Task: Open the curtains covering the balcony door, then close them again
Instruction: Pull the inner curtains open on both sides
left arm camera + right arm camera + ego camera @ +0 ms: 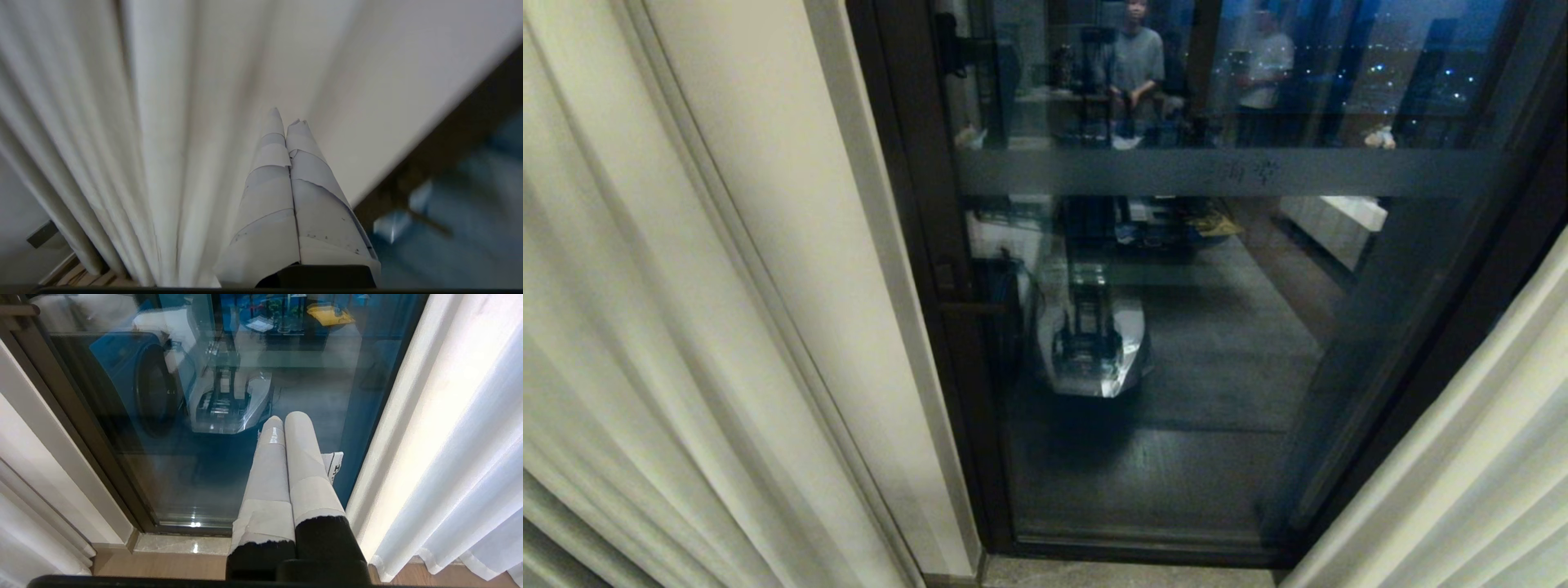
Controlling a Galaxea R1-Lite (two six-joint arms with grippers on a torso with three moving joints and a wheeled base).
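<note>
The curtains stand drawn apart: the left panel (645, 343) hangs in cream pleats on the left, the right panel (1470, 482) at the lower right. Between them the balcony door (1225, 367) shows, with its dark frame (915, 245) and a greyish band (1217, 171). Neither gripper is in the head view. In the left wrist view my left gripper (287, 116) is shut, its taped fingers pressed together with no fabric between them, just before the left panel's (155, 122) pleats. My right gripper (286, 417) is shut and empty, pointing at the door's glass (163, 469) beside the right panel (457, 437).
A cream wall strip (792, 204) separates the left panel from the door frame. The glass reflects my own base (1090, 343) and two people (1139, 57). A stone threshold (1127, 576) runs under the door, with wooden floor (163, 569) in front.
</note>
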